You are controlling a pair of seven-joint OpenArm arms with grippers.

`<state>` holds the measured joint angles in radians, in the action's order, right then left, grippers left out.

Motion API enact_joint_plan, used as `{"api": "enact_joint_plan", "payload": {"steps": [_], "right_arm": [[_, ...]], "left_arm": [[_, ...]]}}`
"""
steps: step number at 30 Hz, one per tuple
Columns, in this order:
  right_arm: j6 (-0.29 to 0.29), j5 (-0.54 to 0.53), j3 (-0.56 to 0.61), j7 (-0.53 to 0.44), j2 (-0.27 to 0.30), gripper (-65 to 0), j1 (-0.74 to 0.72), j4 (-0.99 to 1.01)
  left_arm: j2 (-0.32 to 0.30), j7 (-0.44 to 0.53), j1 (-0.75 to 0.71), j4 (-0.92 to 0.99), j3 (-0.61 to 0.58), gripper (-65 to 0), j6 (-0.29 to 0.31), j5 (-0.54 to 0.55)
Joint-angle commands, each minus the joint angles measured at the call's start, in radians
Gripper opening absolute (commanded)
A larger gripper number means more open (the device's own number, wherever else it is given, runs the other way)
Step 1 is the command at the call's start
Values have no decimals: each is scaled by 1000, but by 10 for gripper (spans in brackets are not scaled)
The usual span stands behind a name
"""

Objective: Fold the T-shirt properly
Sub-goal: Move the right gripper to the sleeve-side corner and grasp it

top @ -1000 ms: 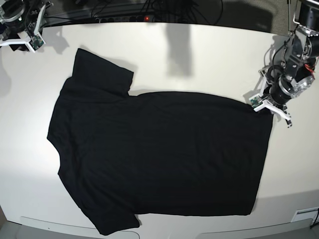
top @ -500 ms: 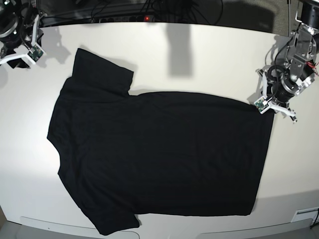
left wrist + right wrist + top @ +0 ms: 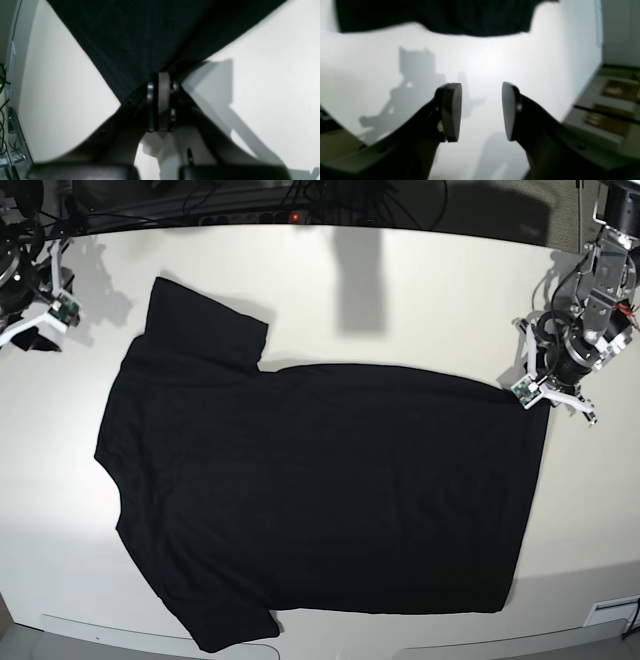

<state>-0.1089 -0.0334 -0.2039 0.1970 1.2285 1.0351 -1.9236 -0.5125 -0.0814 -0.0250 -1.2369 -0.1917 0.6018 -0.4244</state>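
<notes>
The black T-shirt (image 3: 320,490) lies spread flat on the white table (image 3: 420,290), plain side up, with the collar end at the left and the hem at the right. My left gripper (image 3: 533,392) is at the far hem corner. In the left wrist view its pads (image 3: 163,100) are pressed together on the corner of the T-shirt (image 3: 140,37). My right gripper (image 3: 35,325) hovers over bare table left of the far sleeve. In the right wrist view it (image 3: 481,107) is open and empty, and the T-shirt's edge (image 3: 440,17) lies beyond it.
Cables and a power strip (image 3: 250,218) run along the table's back edge. A white fitting (image 3: 612,612) sits at the front right corner. Bare table and the T-shirt lie right of my right gripper.
My right gripper has moved left and toward the front along the table's far left corner. My left gripper turned slightly and stayed at the hem corner. The T-shirt has not shifted.
</notes>
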Motion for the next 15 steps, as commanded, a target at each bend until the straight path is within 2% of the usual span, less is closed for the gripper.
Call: {"api": "enact_joint_plan", "payload": {"steps": [1, 12, 15], "right_arm": [[16, 5, 19, -16, 11, -383, -32, 4], [16, 77, 532, -21, -100, -383, -496, 204], [16, 94, 648, -8, -113, -383, -603, 257]], "left_arm": [[0, -83, -27, 14, -13, -650, 96, -27], [0, -83, -27, 12, -13, -650, 96, -27], [-1, -83, -27, 12, -13, -650, 96, -27]]}}
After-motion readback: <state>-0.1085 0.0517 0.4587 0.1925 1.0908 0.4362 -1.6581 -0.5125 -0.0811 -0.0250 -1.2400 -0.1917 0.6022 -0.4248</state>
